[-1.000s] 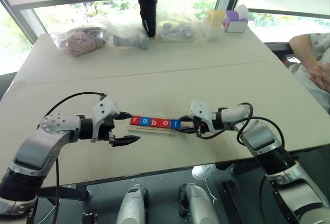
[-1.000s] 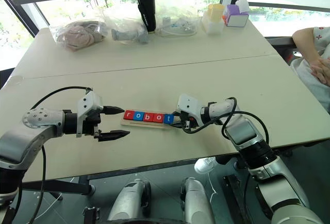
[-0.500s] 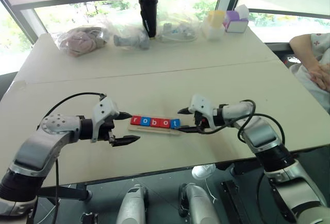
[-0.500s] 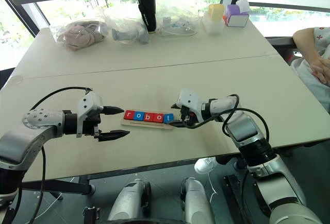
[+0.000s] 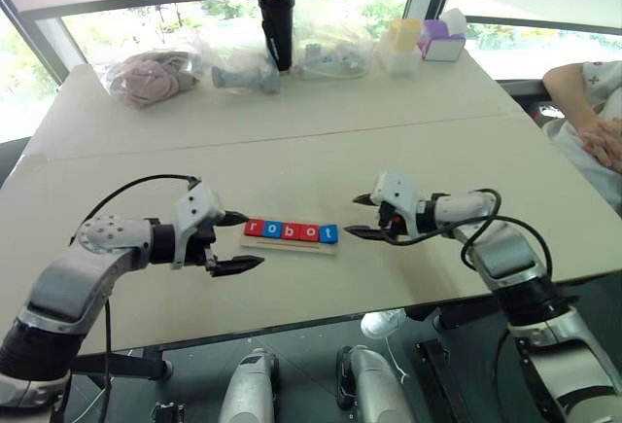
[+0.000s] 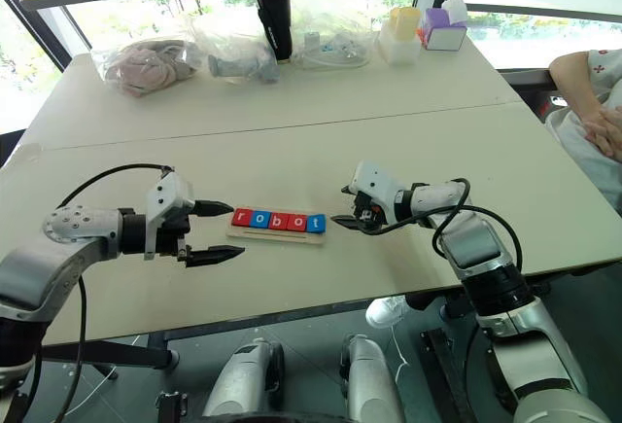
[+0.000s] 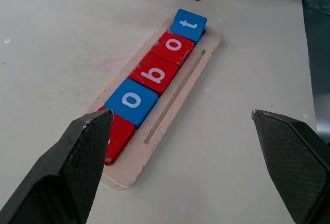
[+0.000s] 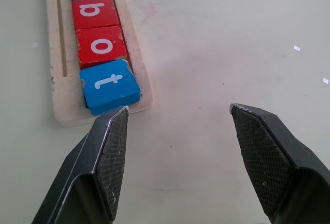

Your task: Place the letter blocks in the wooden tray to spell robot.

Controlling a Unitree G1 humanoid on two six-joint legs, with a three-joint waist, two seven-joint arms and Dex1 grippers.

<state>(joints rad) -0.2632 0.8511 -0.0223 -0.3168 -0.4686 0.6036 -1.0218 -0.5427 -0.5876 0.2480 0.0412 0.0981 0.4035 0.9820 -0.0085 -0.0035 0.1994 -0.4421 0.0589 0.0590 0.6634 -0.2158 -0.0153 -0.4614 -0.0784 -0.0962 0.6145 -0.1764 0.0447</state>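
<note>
A broad pale table (image 5: 408, 160), matte and smooth, runs from the robot to a wall of windows; a seam crosses it partway back. Along the far edge, well beyond both grippers, lie crumpled clear bags (image 5: 155, 71), a tall black bottle (image 5: 277, 13), a yellow tub (image 5: 405, 34) and a purple box (image 5: 443, 46). A person's arm (image 5: 583, 102) rests off the table's far right corner.

The tray (image 7: 170, 98) is a flat strip of pale wood with rounded corners, a chipped end and a thin groove along its length. It lies between the two grippers, its long side running from one to the other. The blocks (image 5: 291, 231) sit in it edge to edge, glossy squares with white letters: red r, blue o, red b, red o, blue t (image 8: 110, 85). The t block sits slightly skewed at the tray's end.

The left gripper (image 5: 239, 242) hovers just beside the r end, its black wedge-shaped, cross-hatched fingers spread wide and holding nothing. The right gripper (image 5: 360, 217) hangs a short way off the t end, apart from the tray, fingers parted and empty. Bare tabletop lies around both grippers, and the near table edge runs close beneath them.
</note>
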